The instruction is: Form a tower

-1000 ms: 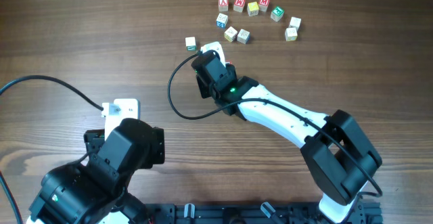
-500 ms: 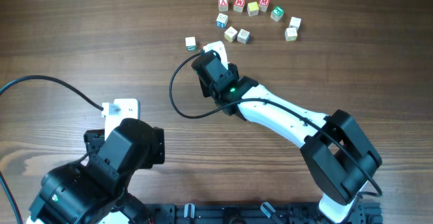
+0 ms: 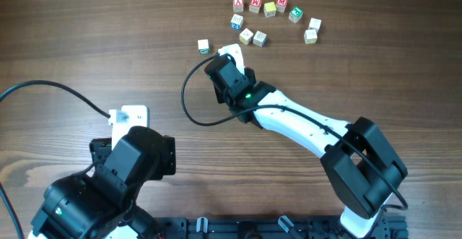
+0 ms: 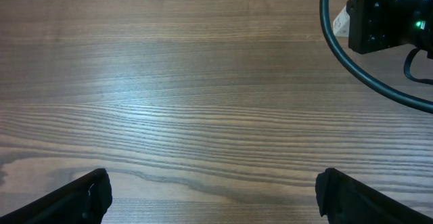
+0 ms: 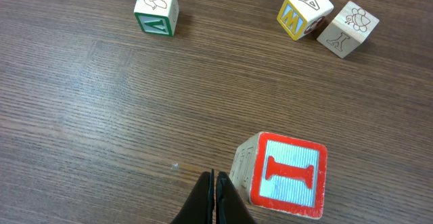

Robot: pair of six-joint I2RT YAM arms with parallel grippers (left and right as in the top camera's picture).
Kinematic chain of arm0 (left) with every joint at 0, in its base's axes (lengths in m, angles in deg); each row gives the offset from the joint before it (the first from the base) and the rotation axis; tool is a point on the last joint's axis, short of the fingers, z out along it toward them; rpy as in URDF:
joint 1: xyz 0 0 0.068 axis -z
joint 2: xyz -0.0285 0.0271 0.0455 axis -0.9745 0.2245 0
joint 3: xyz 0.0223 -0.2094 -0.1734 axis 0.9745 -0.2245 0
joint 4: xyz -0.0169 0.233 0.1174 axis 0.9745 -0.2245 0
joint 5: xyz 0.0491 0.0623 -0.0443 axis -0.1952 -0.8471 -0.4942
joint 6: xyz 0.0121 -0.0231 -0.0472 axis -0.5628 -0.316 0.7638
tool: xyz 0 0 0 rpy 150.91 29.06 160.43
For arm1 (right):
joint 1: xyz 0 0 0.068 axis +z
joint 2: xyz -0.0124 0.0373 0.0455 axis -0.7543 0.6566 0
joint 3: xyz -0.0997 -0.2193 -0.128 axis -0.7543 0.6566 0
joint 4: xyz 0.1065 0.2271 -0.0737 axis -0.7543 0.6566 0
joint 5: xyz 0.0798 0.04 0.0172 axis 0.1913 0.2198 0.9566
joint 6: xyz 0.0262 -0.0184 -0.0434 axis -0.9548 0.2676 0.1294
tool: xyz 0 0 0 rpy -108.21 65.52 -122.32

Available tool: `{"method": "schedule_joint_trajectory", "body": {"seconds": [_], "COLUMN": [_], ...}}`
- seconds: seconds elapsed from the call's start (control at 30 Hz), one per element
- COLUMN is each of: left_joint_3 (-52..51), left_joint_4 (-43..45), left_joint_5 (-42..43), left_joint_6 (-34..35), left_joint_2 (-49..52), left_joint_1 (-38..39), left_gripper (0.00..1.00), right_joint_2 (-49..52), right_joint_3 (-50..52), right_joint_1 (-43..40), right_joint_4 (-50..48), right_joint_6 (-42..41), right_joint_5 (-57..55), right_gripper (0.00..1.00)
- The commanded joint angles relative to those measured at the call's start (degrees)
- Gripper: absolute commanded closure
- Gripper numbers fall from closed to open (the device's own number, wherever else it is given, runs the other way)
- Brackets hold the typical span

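In the right wrist view the tower [image 5: 287,175] shows its top cube, whose upper face carries a red I in a red frame. That cube hides whatever lies under it. My right gripper [image 5: 214,187] is shut and empty, its tips just left of the tower and close against its side. From overhead the right gripper [image 3: 229,54] covers the tower. The left gripper [image 4: 213,197] is open over bare wood at the near left [image 3: 128,116], far from every cube.
Single letter cubes lie behind the tower: a green N cube [image 5: 157,9] [image 3: 203,46], a yellow W cube [image 5: 304,11] and a picture cube [image 5: 348,28]. Several more sit in a loose arc [image 3: 271,11]. The right arm's black cable [image 3: 184,102] loops left over the table.
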Motion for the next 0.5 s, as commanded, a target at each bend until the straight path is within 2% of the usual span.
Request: {"method": "schedule_joint_trajectory", "body": {"seconds": [0.0,0.47], "left_joint_3": [0.1,0.1], "left_joint_4": [0.1,0.1], "left_joint_5": [-0.1,-0.1], "left_joint_6": [-0.4,-0.5], "left_joint_2": [-0.1,-0.1], "left_joint_1": [-0.1,-0.1], "left_gripper": [0.0,0.0], "right_joint_2": [1.4,1.4], "right_joint_3": [-0.4,-0.9], "right_joint_1": [0.3,0.3], "right_joint_4": [0.1,1.1], "right_joint_6": [-0.9,-1.7], "right_joint_5": [-1.6,-2.6], "right_gripper": [0.96,0.96]}}
